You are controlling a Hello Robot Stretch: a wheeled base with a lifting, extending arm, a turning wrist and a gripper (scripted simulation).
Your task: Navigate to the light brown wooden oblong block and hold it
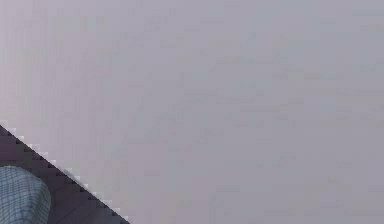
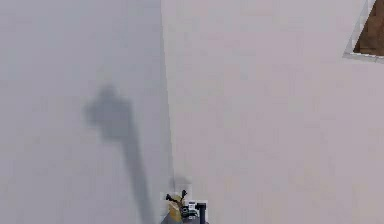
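Close up to a plain pale grey wall (image 1: pixel 220 100): best to turn the base away and search. Cannot tell the pincer's (image 2: pixel 177 202) state, nor whether holding anything.

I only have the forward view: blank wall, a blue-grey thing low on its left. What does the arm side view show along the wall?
Observer: A brown patch at that view's top right corner, cut by the edge; too little to name.
Operator: Where's the hand?
Observer: The hand sits at the bottom edge near the middle, against pale wall. Whether it holds anything, I cannot tell.
Operator: Any corner nearby?
Observer: Yes, an upright wall corner just left of the middle.
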